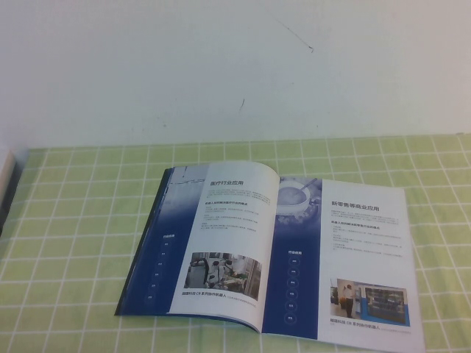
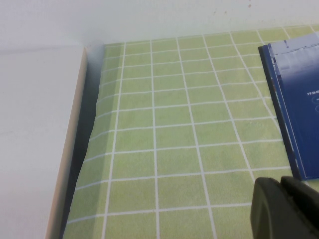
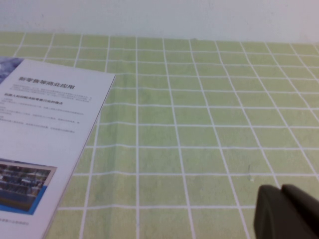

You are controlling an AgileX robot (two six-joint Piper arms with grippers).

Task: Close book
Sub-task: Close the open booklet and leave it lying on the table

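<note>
while book (image 1: 272,250) lies open, left hand (image 2: 284,201), right hand (image 3: 285,206) flank it.

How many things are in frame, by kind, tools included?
Book, lying open: 1
Checked cloth: 1
White board at the cloth's left edge: 1
Tools: 2, the left tool over the cloth by the book's left edge, the right tool over the cloth by its right edge
Total: 5
</note>
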